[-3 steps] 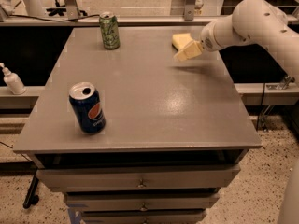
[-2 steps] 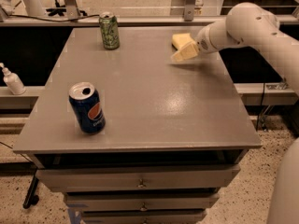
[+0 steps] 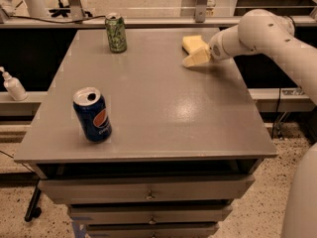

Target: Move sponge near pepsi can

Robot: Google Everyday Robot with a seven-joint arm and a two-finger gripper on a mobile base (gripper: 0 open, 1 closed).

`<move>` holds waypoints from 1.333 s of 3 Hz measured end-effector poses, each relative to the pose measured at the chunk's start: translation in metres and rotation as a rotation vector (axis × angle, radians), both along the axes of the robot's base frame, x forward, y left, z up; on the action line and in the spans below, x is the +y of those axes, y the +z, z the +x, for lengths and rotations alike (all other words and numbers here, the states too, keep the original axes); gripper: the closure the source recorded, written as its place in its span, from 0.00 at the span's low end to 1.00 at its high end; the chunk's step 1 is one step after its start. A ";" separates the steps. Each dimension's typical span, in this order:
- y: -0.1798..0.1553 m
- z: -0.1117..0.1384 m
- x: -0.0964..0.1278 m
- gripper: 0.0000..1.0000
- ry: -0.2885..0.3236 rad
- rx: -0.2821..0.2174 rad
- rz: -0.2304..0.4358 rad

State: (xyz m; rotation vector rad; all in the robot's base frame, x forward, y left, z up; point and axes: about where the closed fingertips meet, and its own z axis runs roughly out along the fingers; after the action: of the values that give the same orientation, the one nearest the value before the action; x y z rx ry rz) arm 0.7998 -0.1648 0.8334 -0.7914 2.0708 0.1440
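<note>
- Hand (image 3: 196,58) hovered low over the far side of the tabletop (image 3: 163,108), right against the sponge (image 3: 192,41); whether it had closed on the sponge could not be told.
- Pepsi can (image 3: 92,115) stood upright, well apart from the hand, diagonally across toward the near edge.
- Likely best: confirm a firm hold, lift clear, cross diagonally away from the green can (image 3: 116,32), and set down beside the pepsi can without bumping it.

Pincer (image 3: 194,56) at table's (image 3: 148,108) far right partly covers sponge (image 3: 191,41) — arm (image 3: 277,33) cut off rightward.

Jaws beside sponge (image 3: 190,41), far right; pepsi can (image 3: 92,115) front left.
</note>
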 end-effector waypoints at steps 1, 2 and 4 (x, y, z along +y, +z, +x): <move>0.000 -0.001 -0.001 0.64 -0.006 -0.001 -0.001; 0.001 -0.001 -0.001 0.87 -0.006 -0.001 -0.001; 0.001 -0.001 -0.002 1.00 -0.006 -0.001 -0.001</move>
State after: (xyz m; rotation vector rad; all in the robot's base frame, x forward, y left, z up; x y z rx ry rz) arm 0.7988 -0.1663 0.8345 -0.7855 2.0721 0.1395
